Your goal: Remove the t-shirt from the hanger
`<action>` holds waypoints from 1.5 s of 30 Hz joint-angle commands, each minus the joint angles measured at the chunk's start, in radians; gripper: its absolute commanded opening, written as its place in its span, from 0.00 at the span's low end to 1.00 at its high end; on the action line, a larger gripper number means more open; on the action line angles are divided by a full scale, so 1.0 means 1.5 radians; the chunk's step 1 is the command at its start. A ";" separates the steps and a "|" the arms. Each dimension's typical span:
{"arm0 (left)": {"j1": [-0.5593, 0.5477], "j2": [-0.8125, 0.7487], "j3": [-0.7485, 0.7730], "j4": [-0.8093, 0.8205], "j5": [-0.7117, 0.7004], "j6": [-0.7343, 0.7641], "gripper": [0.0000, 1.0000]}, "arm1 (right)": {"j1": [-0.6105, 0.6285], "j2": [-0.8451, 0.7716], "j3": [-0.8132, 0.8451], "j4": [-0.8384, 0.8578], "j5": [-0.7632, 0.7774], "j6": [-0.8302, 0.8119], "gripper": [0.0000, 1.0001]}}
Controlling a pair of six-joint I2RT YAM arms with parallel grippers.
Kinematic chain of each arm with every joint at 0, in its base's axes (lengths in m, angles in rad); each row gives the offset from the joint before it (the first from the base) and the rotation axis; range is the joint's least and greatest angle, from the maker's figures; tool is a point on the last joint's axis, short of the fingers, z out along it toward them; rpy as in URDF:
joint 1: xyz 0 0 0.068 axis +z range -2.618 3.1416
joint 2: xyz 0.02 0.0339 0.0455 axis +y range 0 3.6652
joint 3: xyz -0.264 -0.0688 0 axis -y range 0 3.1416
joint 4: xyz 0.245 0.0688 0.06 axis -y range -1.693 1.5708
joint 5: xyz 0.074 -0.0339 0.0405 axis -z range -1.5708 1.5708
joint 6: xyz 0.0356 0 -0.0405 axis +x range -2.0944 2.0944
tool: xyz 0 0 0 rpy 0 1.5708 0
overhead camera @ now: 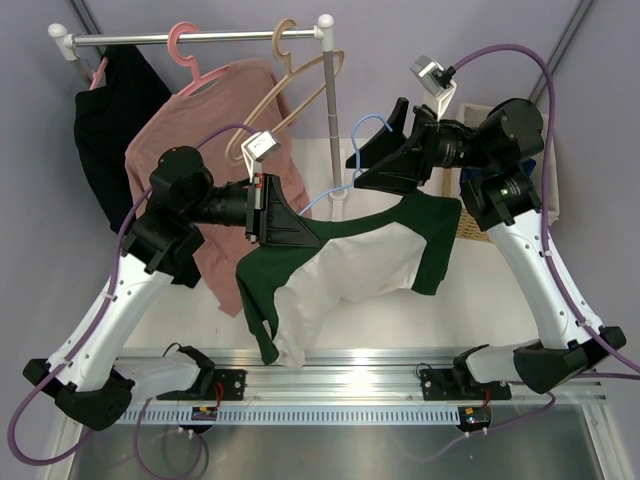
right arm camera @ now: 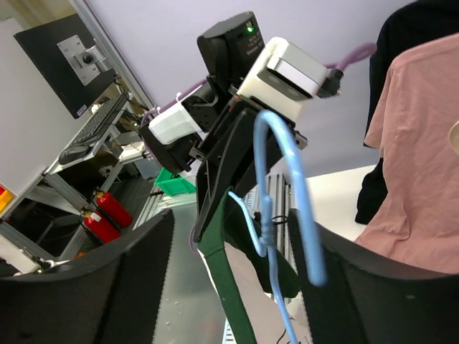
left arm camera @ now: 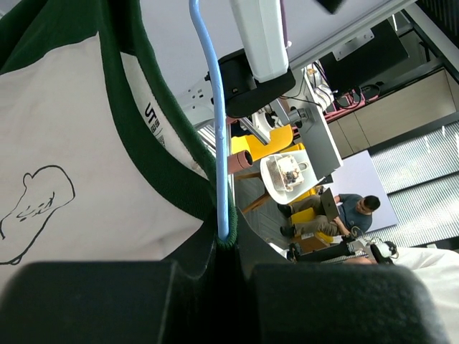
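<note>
**A:** While the t-shirt point(overhead camera: 350, 265) hangs slung in the air between the two hands, above the bench point(overhead camera: 420, 325), what worries you most?

**B:** The whole garment going along with the wire. The left hand point(overhead camera: 297, 230) is fully closed on the dark green collar. The hanger point(left arm camera: 219, 143) runs straight down into that same pinch, so I judge cloth and wire may be clamped together. Pull from there and nothing separates; the shirt only stretches.

**A:** And the right hand point(overhead camera: 360, 170)?

**B:** Its fingers stand wide apart and hold nothing. The blue hook point(right arm camera: 296, 188) sits between them, free of both pads as far as I can tell. If the hand closes off-centre, that thin wire could skid out sideways or twist.

**A:** Suppose it does catch the hook.

**B:** Then the green sleeve draped beneath the right hand's wrist is the trouble. The cloth hides where the wire's other shoulder lies. Drawn out at the wrong angle, the wire end could snag inside the neck opening.

**A:** Anything smaller?

**B:** The collar between the left hand's fingers. A slim bite of ribbing can slip. If it did, the shirt would drop to the bench with the hanger inside it.
</note>
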 commanded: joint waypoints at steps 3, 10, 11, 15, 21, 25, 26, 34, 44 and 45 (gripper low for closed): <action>-0.007 -0.012 0.022 0.045 0.004 0.021 0.00 | 0.003 -0.021 -0.039 -0.021 0.013 -0.001 0.65; -0.007 -0.015 0.023 0.046 -0.003 0.022 0.00 | 0.003 -0.017 -0.041 -0.006 0.025 0.004 0.00; -0.007 -0.014 0.022 0.046 -0.003 0.022 0.00 | 0.003 -0.019 -0.041 -0.004 0.030 0.004 0.00; -0.008 -0.005 0.016 0.038 -0.009 0.027 0.92 | 0.003 -0.038 -0.057 0.021 0.066 0.001 0.00; 0.007 0.010 0.083 -0.193 -0.062 0.213 0.99 | 0.002 -0.059 0.010 -0.225 0.160 -0.201 0.00; 0.022 0.003 0.141 -0.410 -0.256 0.364 0.99 | -0.012 -0.110 -0.037 -0.226 0.239 -0.219 0.00; 0.026 -0.001 0.130 -0.464 -0.383 0.381 0.99 | -0.014 -0.112 -0.038 -0.236 0.252 -0.221 0.00; 0.042 -0.071 0.030 -0.466 -0.599 0.422 0.99 | -0.029 -0.092 0.031 -0.326 0.247 -0.230 0.00; 0.046 -0.159 -0.038 -0.422 -0.437 0.444 0.94 | -0.066 -0.068 0.138 -0.407 0.162 -0.240 0.00; 0.046 -0.174 -0.049 -0.400 -0.423 0.435 0.86 | -0.067 -0.067 0.135 -0.401 0.158 -0.221 0.00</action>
